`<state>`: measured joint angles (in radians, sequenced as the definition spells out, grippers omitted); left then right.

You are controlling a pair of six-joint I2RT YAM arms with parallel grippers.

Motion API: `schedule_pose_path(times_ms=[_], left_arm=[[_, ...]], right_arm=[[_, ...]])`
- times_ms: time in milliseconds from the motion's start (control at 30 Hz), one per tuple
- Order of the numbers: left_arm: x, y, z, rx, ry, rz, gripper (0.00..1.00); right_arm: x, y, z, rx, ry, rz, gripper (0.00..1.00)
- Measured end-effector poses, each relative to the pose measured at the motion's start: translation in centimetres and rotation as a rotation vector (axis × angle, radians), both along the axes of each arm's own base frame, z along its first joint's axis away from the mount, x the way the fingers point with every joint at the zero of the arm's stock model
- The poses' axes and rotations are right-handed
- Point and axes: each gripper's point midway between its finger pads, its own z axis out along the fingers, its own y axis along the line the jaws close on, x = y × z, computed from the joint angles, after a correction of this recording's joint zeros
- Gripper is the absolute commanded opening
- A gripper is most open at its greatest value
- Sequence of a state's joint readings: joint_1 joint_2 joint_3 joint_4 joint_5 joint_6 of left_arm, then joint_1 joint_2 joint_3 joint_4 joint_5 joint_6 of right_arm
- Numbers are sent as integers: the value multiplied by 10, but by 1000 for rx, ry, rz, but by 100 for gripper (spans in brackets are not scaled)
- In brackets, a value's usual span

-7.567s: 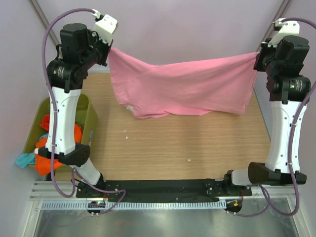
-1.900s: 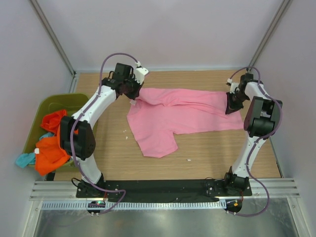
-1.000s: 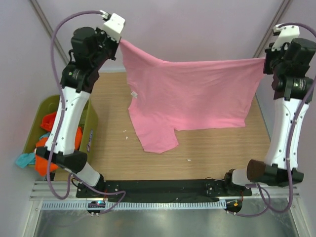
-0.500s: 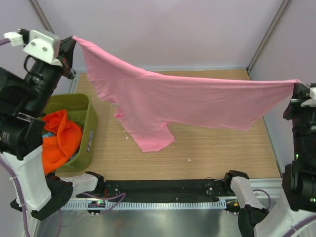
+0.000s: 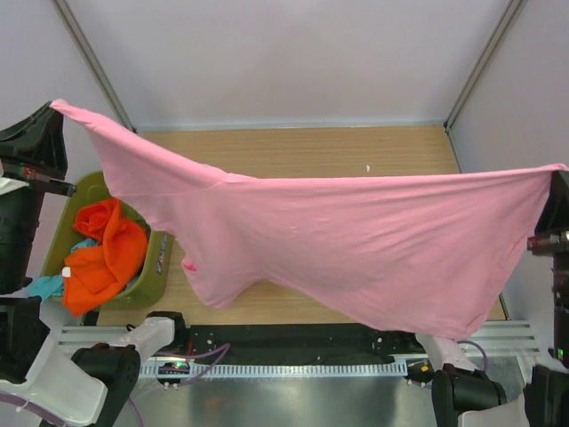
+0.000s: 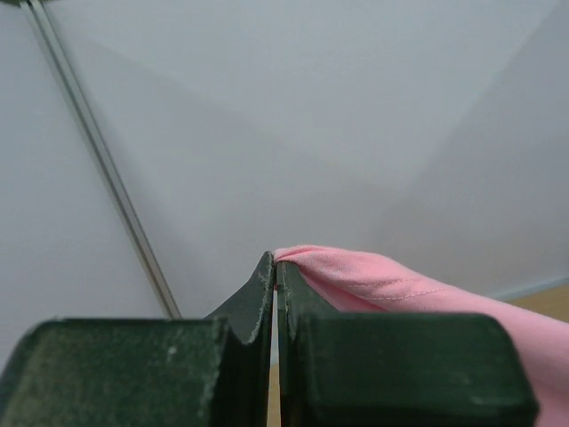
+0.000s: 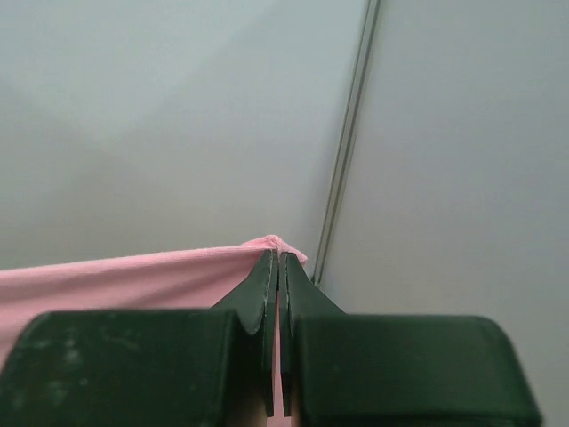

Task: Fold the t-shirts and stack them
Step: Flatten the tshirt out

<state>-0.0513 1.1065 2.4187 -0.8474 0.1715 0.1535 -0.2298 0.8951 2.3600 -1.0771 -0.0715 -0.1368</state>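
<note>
Top external: pink t-shirt (image 5: 356, 240) now hoisted high toward camera, stretched wide between both arms, clear of table (image 5: 293, 147); half a second back it hung lower, sleeve trailing near wood. Left gripper (image 6: 275, 265) clamped tight on one corner, right gripper (image 7: 279, 260) pinched closed on opposite corner. Top edge taut, body sagging below. Orange shirt (image 5: 102, 258) and teal shirt (image 5: 43, 286) wait in green bin (image 5: 153, 258). Judgement: shake-out lift; laying flat comes next, folding not begun.
</note>
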Motion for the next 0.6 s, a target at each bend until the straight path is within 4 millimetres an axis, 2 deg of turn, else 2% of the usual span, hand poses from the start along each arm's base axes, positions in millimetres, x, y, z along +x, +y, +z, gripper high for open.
schedule_pose_path(times_ms=[67, 133, 267, 367, 433, 500, 600], left_arm=[[10, 3, -17, -33, 72, 11, 0], [28, 5, -34, -72, 161, 23, 0], [93, 7, -68, -108, 348, 52, 0], [140, 8, -96, -111, 460, 76, 0], [177, 9, -120, -103, 545, 97, 0], [207, 10, -143, -88, 613, 114, 0], [229, 10, -161, -80, 664, 124, 0]], right_arm=[[32, -5, -20, 51, 91, 15, 1], [71, -13, -45, 107, 200, 25, 1], [155, -28, -86, 213, 382, 37, 1], [208, -39, -117, 268, 473, 36, 1], [232, -44, -136, 294, 527, 32, 1], [249, -47, -150, 307, 562, 31, 1], [256, -48, -156, 311, 576, 33, 1]])
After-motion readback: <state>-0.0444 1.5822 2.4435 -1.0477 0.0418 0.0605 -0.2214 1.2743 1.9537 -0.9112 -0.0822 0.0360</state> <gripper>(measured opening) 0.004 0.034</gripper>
